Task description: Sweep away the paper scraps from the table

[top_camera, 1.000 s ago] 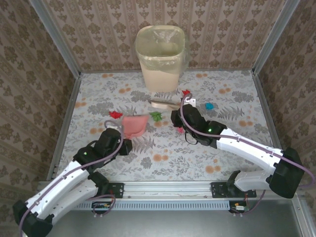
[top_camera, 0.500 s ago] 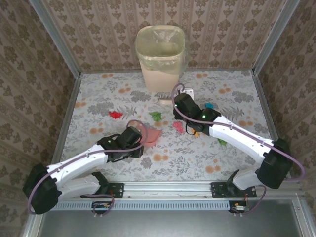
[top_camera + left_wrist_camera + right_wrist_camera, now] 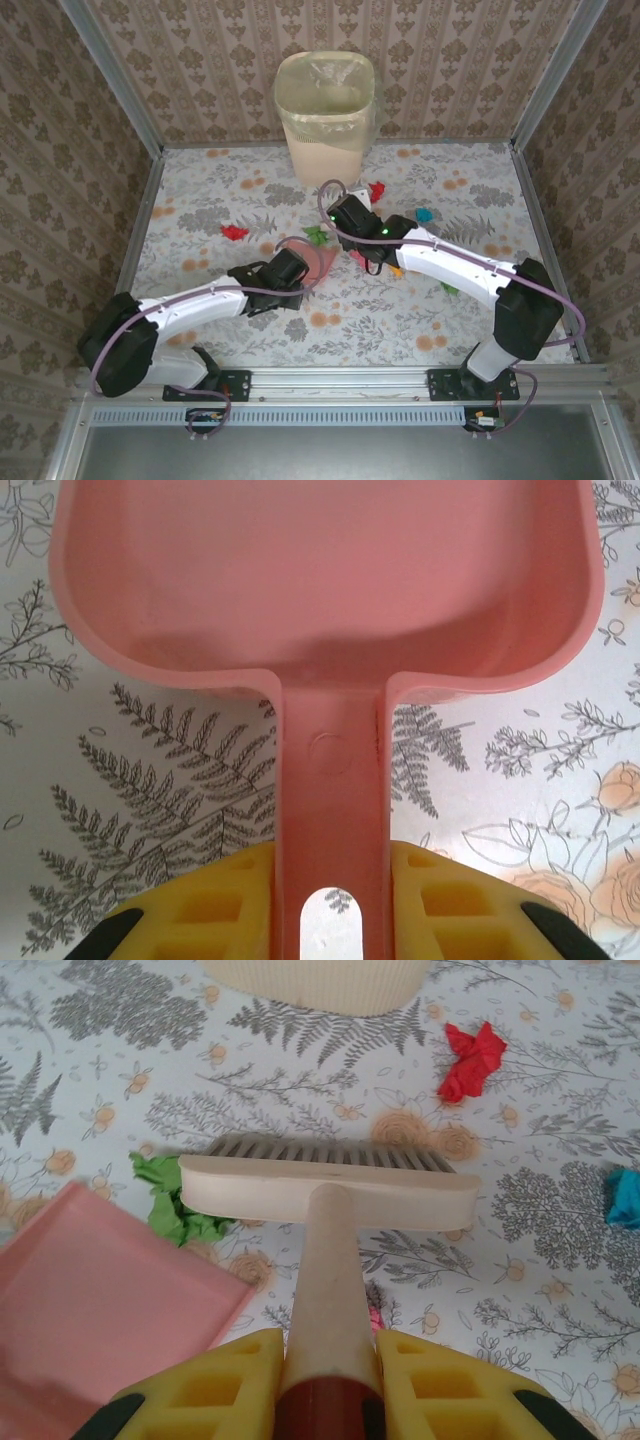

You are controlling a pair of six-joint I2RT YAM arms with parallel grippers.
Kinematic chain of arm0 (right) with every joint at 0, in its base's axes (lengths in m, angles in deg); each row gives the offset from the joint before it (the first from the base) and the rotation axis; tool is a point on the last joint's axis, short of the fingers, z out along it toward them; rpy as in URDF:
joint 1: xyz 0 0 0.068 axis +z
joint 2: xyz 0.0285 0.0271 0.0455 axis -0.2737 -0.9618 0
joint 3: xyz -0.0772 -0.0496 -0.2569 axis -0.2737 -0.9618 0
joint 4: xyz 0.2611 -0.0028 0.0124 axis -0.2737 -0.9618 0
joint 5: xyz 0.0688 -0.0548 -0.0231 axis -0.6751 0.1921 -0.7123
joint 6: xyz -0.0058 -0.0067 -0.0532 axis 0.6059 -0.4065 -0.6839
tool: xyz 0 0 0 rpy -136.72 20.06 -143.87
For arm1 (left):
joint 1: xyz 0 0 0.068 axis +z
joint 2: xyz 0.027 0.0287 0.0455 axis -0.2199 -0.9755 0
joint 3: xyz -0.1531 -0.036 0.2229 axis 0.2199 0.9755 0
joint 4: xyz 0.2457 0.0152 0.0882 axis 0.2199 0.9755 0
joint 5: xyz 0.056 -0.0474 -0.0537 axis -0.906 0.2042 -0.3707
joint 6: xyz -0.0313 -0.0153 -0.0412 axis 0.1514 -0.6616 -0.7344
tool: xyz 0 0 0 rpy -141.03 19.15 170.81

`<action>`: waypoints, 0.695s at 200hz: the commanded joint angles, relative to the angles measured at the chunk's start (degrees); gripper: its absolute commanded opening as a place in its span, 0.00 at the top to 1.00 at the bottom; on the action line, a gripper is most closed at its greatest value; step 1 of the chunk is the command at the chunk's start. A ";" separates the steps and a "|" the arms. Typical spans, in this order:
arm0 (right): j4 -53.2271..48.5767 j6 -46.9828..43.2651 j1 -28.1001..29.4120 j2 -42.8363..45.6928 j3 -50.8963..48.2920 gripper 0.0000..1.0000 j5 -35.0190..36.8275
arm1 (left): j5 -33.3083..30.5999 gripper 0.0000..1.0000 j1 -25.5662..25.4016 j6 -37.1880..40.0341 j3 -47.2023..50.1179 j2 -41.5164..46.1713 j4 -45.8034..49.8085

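Observation:
My left gripper (image 3: 330, 890) (image 3: 288, 272) is shut on the handle of a pink dustpan (image 3: 320, 590) (image 3: 320, 263), which lies flat on the table (image 3: 200, 205). Shut on a wooden brush's handle, my right gripper (image 3: 330, 1365) (image 3: 345, 215) holds the brush head (image 3: 330, 1188) bristles down. A green paper scrap (image 3: 170, 1208) (image 3: 317, 235) touches the head's left end, just beyond the dustpan's (image 3: 90, 1310) lip. Other paper scraps lie apart: red (image 3: 470, 1060) (image 3: 377, 190), blue (image 3: 625, 1198) (image 3: 424, 214), pink (image 3: 377, 1317), red (image 3: 234, 232) and green (image 3: 450, 288).
A beige waste bin (image 3: 325, 115) (image 3: 320, 980) with a liner stands at the back centre, just past the brush. Metal rails (image 3: 135, 250) and patterned walls (image 3: 60, 150) close in the table on three sides.
My left arm has carried the dustpan right, toward the table's centre. My right arm has brought the brush left, over to the green scrap.

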 commanded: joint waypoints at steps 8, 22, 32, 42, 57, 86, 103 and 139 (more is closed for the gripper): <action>1.36 -3.31 1.04 3.61 -2.03 1.00 -1.11 | -2.57 1.00 -0.47 1.46 0.00 -1.26 -1.30; 1.35 -3.94 1.34 3.99 -2.35 1.00 -1.99 | -3.49 1.00 -0.42 1.62 0.00 -1.25 -1.58; 0.98 -4.50 1.64 4.20 -2.35 1.00 -2.50 | -4.16 1.00 -0.49 1.63 0.17 -1.11 -1.78; 0.59 -5.02 1.94 4.40 -2.51 1.00 -2.91 | -5.00 1.00 -0.46 1.67 0.39 -0.85 -1.97; 1.05 -6.63 2.92 5.00 -3.30 1.00 -3.83 | -5.55 1.00 -0.29 1.59 0.86 -0.66 -2.34; 1.84 -8.31 4.24 6.32 -5.04 1.00 -3.94 | -6.43 1.00 -0.16 1.54 1.48 -0.42 -2.70; 1.57 -9.29 4.93 7.19 -5.59 1.00 -3.25 | -7.01 1.00 -0.12 1.46 1.99 -0.36 -3.17; 1.13 -10.57 5.63 10.40 -6.54 1.00 -1.76 | -7.27 1.00 0.03 1.52 2.90 -0.28 -4.26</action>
